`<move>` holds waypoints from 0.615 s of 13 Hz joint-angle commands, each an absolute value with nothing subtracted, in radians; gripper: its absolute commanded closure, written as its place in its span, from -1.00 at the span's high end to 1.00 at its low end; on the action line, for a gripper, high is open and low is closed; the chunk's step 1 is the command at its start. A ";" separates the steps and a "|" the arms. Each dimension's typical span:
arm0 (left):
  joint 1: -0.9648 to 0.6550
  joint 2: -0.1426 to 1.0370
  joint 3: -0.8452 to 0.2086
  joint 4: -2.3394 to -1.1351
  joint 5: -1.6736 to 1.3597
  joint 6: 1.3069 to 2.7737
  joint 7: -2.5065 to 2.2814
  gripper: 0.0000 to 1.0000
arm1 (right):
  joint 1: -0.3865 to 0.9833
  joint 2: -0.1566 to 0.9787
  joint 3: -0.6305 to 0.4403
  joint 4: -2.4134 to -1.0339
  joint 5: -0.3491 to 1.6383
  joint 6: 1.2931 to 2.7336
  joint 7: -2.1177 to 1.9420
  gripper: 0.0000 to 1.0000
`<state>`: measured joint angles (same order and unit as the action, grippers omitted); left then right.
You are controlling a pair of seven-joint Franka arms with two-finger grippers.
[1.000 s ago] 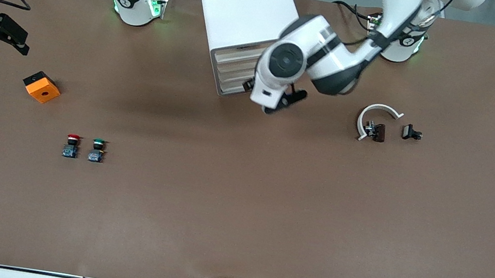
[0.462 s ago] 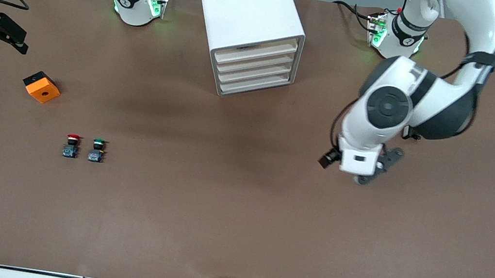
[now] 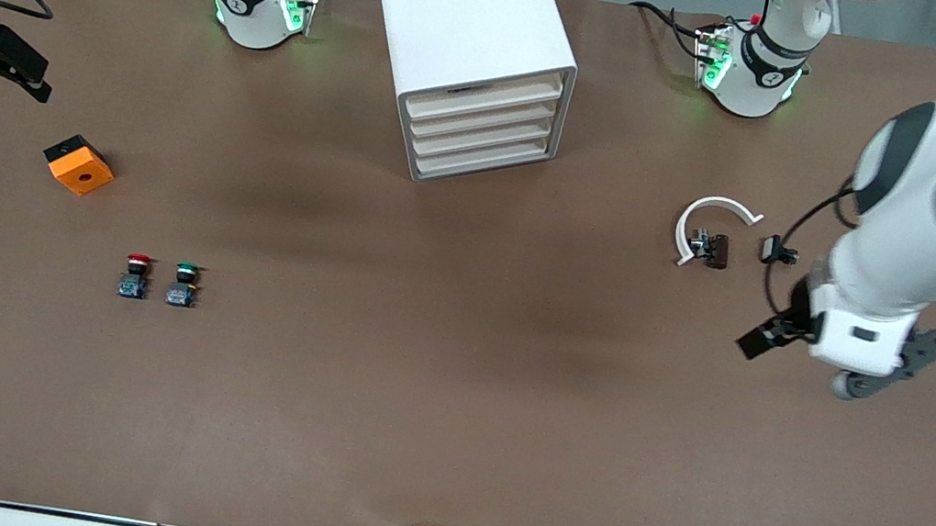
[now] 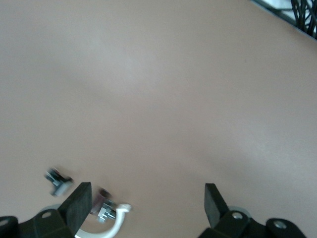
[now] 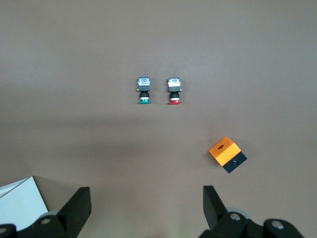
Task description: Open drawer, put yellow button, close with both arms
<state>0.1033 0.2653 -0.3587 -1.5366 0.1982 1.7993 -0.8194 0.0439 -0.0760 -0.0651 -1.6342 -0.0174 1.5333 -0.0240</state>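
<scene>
— Where is the yellow-capped push-button to be found?

— None can be seen. Nearer the camera than the tall white box cabinet (image 3: 467, 22), toward the right arm's end, only a red-capped button (image 3: 136, 276) and a green-capped one (image 3: 184, 284) are laid out. It may be shut inside the cabinet; that cannot be told.

— And the uppermost cream-fronted drawer (image 3: 485, 101)?

— It is seen pushed in, flush with the three below it.

— How are the grippers placed?

— The left gripper (image 4: 146, 206) is held over bare table toward the left arm's end from the cabinet, fingers spread wide, nothing between them. The right gripper (image 5: 146, 206) is parked toward the right arm's end, likewise spread and empty.

— How is the drawer expected to handle?

— A light, stiff, shallow tray is judged likely. It should be taken by the front's upper lip and drawn straight; the cabinet may slide unless braced. The button, small and rigid, would be better pinched at its square base than at the rounded cap.
</scene>
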 commanded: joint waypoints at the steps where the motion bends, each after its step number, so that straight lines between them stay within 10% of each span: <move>1: 0.123 0.184 -0.332 -1.543 0.198 1.743 -0.662 1.00 | 0.038 -0.063 -0.063 -1.592 -0.026 1.517 -0.011 1.00; 8: 0.091 -0.021 -0.103 -1.582 -0.015 1.556 -0.140 1.00 | 0.038 -0.058 -0.066 -1.591 -0.026 1.505 -0.012 1.00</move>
<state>0.1056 0.0389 -0.1194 -1.5437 0.0082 1.5964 -0.2213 0.0428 -0.0712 -0.0690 -1.6169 -0.0174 1.5223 -0.0237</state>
